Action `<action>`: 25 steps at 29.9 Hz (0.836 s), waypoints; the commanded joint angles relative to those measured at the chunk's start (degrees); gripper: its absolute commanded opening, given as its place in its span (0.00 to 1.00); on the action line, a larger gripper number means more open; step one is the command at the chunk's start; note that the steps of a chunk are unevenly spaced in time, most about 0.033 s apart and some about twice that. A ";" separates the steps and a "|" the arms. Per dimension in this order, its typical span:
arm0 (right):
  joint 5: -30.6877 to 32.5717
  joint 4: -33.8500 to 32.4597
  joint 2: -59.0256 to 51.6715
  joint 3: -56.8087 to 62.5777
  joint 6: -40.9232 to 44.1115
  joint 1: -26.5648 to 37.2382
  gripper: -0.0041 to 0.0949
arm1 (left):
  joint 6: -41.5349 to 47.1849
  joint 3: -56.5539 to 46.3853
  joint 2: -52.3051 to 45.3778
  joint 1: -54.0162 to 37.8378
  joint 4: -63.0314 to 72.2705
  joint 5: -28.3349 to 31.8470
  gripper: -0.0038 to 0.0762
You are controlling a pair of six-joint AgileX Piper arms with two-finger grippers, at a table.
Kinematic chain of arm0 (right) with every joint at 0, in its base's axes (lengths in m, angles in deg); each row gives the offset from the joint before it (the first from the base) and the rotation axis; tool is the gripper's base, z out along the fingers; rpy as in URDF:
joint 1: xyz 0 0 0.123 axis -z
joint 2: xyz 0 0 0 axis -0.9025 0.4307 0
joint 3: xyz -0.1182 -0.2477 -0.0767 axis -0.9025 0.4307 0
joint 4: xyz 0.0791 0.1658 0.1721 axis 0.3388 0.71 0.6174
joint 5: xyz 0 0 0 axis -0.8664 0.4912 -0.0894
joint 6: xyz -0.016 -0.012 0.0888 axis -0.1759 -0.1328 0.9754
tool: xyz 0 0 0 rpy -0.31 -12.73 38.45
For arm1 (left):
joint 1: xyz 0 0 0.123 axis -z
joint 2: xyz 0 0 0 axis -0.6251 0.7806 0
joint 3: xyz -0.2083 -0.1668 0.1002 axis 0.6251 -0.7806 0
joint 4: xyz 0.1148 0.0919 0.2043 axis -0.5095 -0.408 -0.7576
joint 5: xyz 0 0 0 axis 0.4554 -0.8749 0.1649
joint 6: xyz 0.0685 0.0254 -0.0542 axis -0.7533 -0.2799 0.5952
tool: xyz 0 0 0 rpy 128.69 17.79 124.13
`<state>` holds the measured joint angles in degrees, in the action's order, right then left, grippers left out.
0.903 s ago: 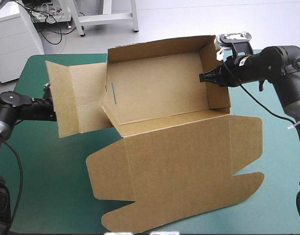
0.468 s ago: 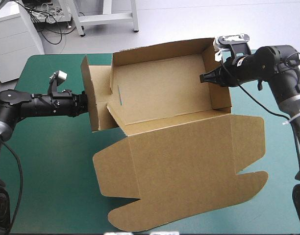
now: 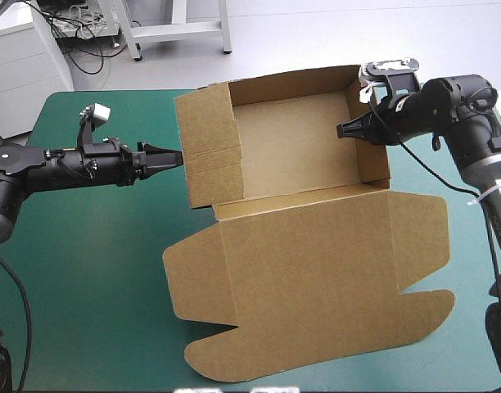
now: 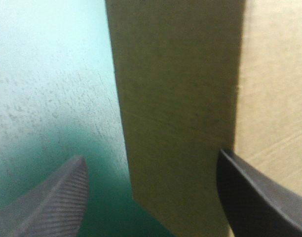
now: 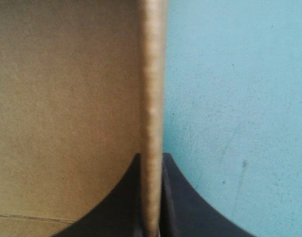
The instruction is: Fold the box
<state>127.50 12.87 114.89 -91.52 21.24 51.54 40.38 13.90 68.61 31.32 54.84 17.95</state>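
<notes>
Brown board box (image 3: 291, 155), walls raised into a tray and lid (image 3: 316, 286) flat toward the near edge, sits mid-desk (image 3: 95, 270), its long axis running left to right. At the right end wall (image 3: 367, 131) the right hand (image 3: 345, 129) is pinched all but shut on the board. At the left, the left hand (image 3: 175, 155), fingers apart and empty, points rightward just beside the inward-folded left end flap (image 3: 208, 147). Any inward push on that flap would fall to this nearer arm.

No legible txt, labels, brand marks, nos. or signs in any view. Brown cut-board box (image 3: 300, 270): plain surfaces inside and out, no print. Teal-green table cover (image 3: 95, 246): unmarked. Small white tag (image 3: 366, 92) by the box's far right wall: too small to read.
</notes>
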 commanded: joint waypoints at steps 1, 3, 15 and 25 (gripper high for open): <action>-3.27 0.99 -2.04 -1.51 1.31 0.28 0.03 | -0.39 2.24 -3.23 0.45 5.33 -5.49 0.70; -3.15 0.99 -1.93 -1.51 1.31 0.28 0.03 | -0.39 2.24 -3.58 0.51 6.23 -5.49 0.70; -2.56 1.21 -1.83 -1.51 2.10 0.28 0.03 | -1.71 2.24 -4.21 6.83 9.34 -5.04 0.70; -2.43 -1.80 -1.93 -1.51 4.79 -3.65 0.03 | 2.30 2.39 -4.21 7.20 6.28 0.42 0.69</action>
<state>128.39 11.52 115.23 -91.52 23.71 49.80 40.89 14.33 66.37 38.08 58.46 17.84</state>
